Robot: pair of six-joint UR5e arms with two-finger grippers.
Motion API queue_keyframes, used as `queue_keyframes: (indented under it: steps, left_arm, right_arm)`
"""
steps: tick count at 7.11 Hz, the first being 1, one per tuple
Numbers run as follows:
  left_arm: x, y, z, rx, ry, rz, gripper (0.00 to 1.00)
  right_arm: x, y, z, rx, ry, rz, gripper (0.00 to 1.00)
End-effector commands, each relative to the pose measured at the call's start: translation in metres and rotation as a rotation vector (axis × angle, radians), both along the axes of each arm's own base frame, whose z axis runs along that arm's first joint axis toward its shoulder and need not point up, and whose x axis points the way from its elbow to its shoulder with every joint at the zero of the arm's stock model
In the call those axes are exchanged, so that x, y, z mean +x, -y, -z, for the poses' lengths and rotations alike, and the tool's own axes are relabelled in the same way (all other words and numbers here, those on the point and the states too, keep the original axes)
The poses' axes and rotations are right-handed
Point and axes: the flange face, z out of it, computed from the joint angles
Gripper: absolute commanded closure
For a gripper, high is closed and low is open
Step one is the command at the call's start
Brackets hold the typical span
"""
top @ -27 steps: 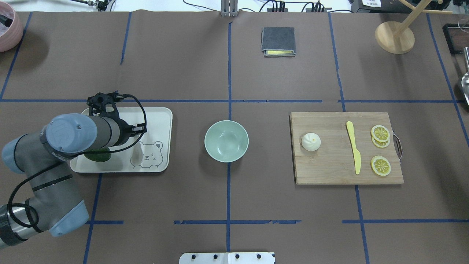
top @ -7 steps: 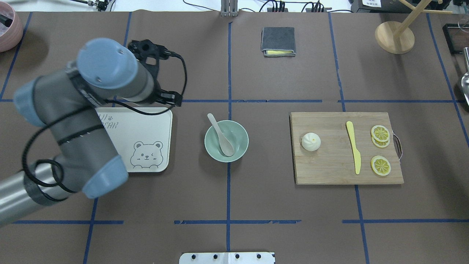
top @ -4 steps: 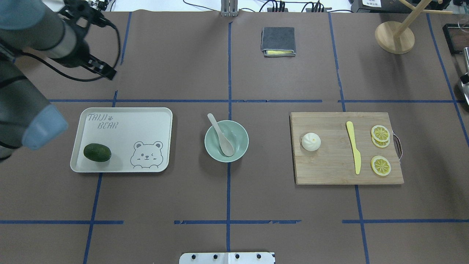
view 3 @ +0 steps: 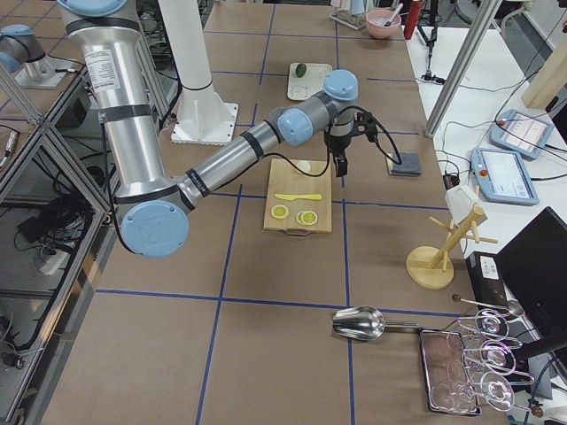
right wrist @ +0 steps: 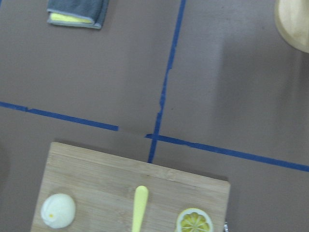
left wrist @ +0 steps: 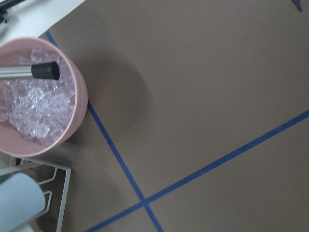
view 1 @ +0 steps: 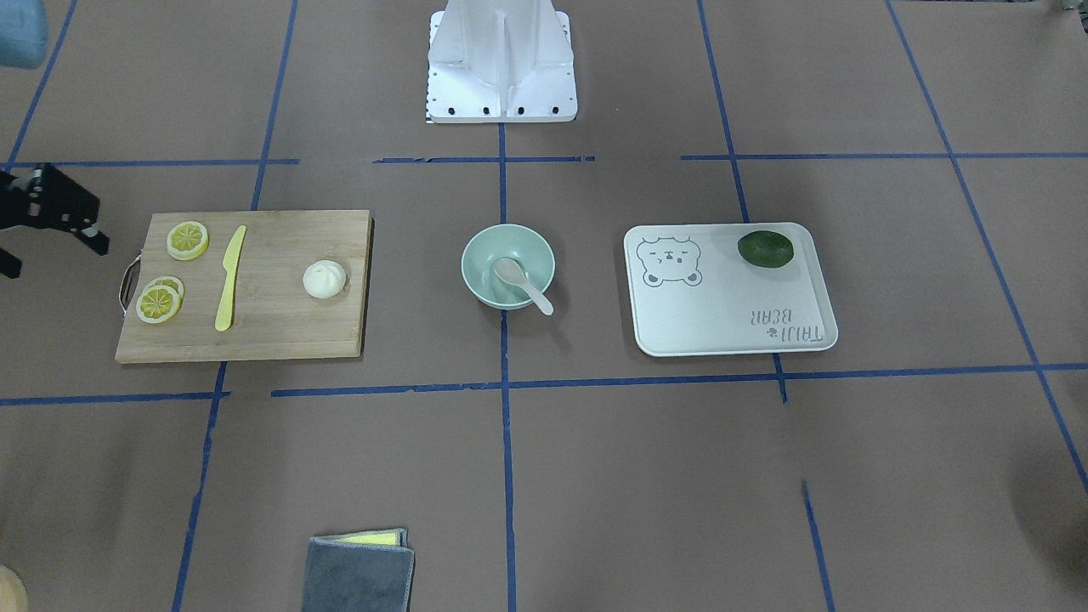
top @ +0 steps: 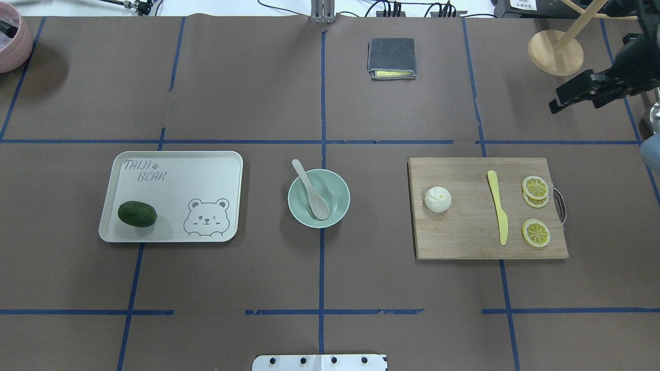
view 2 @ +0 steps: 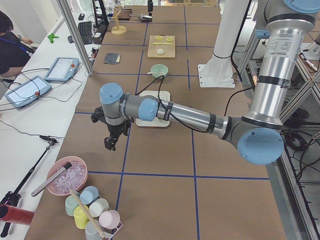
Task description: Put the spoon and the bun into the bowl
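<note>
The off-white spoon [top: 311, 189] lies in the mint-green bowl [top: 335, 206] at the table's middle, scoop down and handle over the far rim; both also show in the front view, the spoon [view 1: 523, 283] and the bowl [view 1: 480, 255]. The white bun [top: 438, 199] sits on the wooden cutting board [top: 464, 232], and shows low in the right wrist view [right wrist: 58, 210]. My right gripper [top: 577, 95] hangs high beyond the board's far right corner; its jaws are open. My left gripper [view 2: 111, 142] shows only in the exterior left view, far from the bowl; it is open.
A white bear-print tray [top: 206, 165] with an avocado [top: 137, 214] lies left of the bowl. On the board lie a yellow knife [top: 498, 206] and lemon slices [top: 535, 233]. A grey cloth [top: 391, 57] and wooden stand [top: 555, 51] sit at the back. A pink ice bowl [left wrist: 38, 101] stands far left.
The spoon went from the tray into the bowl, released by 1.0 s ago. My left arm has swung away left out of the overhead view. My right arm has come in at the upper right.
</note>
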Motion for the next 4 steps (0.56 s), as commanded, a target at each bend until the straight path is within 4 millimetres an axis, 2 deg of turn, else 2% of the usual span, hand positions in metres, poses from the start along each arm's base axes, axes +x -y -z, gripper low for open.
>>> queue_keyframes:
  steps: [1, 2, 3, 4]
  left_arm:
    - [-0.052, -0.076, -0.073, -0.135, -0.107, 0.096, 0.0]
    - [-0.059, -0.09, -0.09, -0.17, -0.026, 0.115, 0.0]
    - [-0.064, -0.092, -0.092, -0.171, 0.025, 0.122, 0.0]
    - [-0.064, -0.09, -0.089, -0.164, 0.028, 0.12, 0.0]
  right_arm:
    - [-0.072, -0.031, 0.041, 0.031, -0.019, 0.031, 0.0]
    - [-0.087, -0.047, 0.047, -0.01, -0.006, 0.015, 0.0]
    - [-0.114, -0.062, 0.047, -0.053, -0.023, -0.017, 0.0]
    - [-0.145, -0.08, 0.037, -0.046, -0.078, -0.043, 0.0]
